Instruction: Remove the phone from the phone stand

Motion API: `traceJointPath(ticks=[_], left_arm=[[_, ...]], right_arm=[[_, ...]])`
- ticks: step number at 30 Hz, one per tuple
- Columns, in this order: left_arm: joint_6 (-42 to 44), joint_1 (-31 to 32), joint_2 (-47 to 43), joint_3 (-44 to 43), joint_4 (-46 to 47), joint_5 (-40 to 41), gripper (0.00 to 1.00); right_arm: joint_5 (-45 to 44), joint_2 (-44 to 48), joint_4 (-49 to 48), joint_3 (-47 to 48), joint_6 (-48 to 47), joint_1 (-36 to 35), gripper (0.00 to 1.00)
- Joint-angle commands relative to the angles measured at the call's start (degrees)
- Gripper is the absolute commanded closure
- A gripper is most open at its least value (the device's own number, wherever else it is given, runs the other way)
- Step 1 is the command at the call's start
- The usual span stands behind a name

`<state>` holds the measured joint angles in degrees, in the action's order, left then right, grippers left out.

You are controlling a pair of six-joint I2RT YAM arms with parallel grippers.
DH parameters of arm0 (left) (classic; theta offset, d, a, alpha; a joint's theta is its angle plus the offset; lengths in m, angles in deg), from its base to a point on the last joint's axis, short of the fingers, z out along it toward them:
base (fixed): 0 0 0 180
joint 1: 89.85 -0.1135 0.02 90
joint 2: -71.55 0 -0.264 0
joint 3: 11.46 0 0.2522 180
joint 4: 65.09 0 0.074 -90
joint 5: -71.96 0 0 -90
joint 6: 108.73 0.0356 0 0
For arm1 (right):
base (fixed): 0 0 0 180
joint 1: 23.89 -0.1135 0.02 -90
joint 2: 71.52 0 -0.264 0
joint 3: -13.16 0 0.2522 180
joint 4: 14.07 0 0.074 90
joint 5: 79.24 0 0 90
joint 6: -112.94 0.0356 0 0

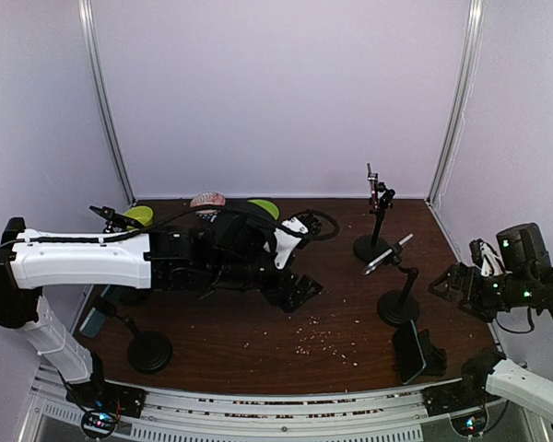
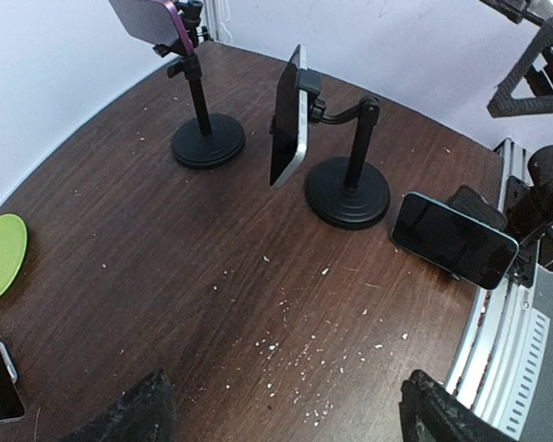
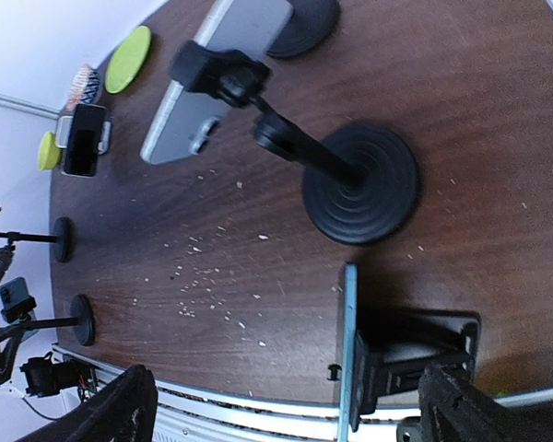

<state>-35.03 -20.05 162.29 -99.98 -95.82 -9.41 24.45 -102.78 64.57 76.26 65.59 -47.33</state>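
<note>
This is a robotics lab test cell, not a lived-in room. A dark brown wooden bench (image 1: 240,361) is boxed in by plain pale wall panels (image 1: 286,92) joined by silver metal corner posts (image 1: 106,101). A ribbed metal rail (image 1: 258,405) along the near edge carries a white-and-black robot arm (image 1: 83,258) at the left and a black-and-white robot arm (image 1: 535,391) at the right. Black round-based phone stands (image 1: 399,308) holding phones (image 2: 286,129) crowd the right half, and white crumbs (image 1: 323,339) lie scattered over the wood.
</note>
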Motion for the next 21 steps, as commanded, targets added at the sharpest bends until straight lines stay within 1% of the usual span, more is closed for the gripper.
traceJointPath(ticks=[1,5,8,12,15,17,20,21], left_arm=[[-1.74,-0.19,-1.16,-0.1,1.64,3.58,0.13],[-2.07,-0.19,-1.09,-0.12,1.85,3.92,0.14],[-2.07,-0.19,-0.95,-0.17,2.19,3.88,0.14],[-2.92,-0.19,-1.06,-0.02,2.21,3.86,0.14],[-4.38,-0.19,-1.62,1.2,2.65,3.94,0.14],[-5.0,-0.19,-1.98,2.11,3.12,4.03,0.14],[-5.47,-0.19,-2.68,2.91,3.09,4.42,0.14],[-5.62,-0.19,-2.89,3.21,3.09,4.65,0.14]], right_arm=[[-5.55,-0.54,12.09,1.19,7.36,-1.1,0.01],[-4.26,-0.31,14.9,-0.32,10.13,-3.64,0.02],[-1.95,-0.33,14.77,-1.65,12.01,-6.58,0.02],[-0.96,-0.35,14.1,-2.41,15.58,-12.14,0.02],[-0.33,-0.32,10.96,-4.9,19.76,-17.43,0.03],[-1.57,-0.89,8.73,-6.07,22.44,-21.98,0.03],[-3.4,-2.04,5.8,-7.18,25.46,-25.69,0.05],[-3.55,-2.31,4.76,-7.82,26.32,-26.61,0.07]])
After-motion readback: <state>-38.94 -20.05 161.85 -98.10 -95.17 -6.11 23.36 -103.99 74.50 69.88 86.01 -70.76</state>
